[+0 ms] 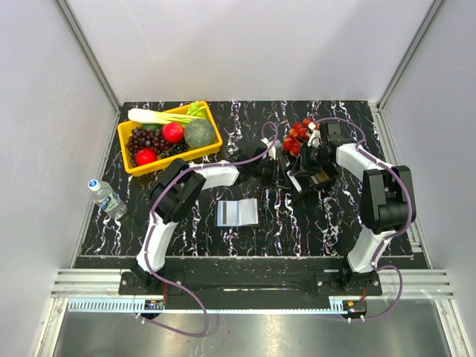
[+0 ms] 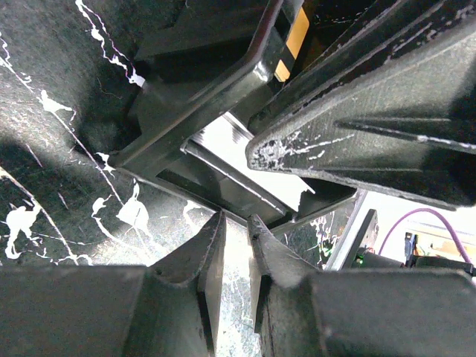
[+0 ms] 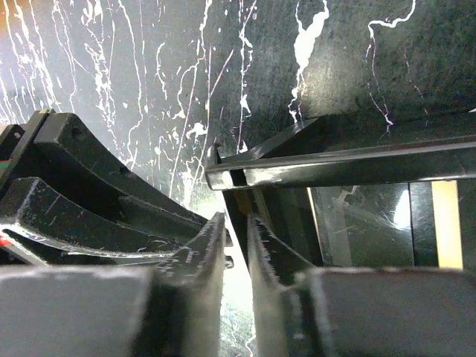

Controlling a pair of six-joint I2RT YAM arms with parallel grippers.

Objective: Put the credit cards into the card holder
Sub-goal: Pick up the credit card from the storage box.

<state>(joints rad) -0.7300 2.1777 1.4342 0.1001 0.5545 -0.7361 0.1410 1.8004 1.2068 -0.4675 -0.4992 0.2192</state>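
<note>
The left tool (image 2: 237, 219) and right tool (image 3: 236, 219) had their tips against the black tray (image 2: 223, 82); whether either pinched its wall was unclear. The credit cards (image 2: 298, 33) showed as tan slivers behind its rim and a broad white one inside it.

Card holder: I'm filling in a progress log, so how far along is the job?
Done: the card holder lies open on the table, with no card visible in it. In hand: the left pincer and right pincer are both at the black tray, where a tan card shows; a grip on anything cannot be confirmed. Left: apparently every card.
</note>
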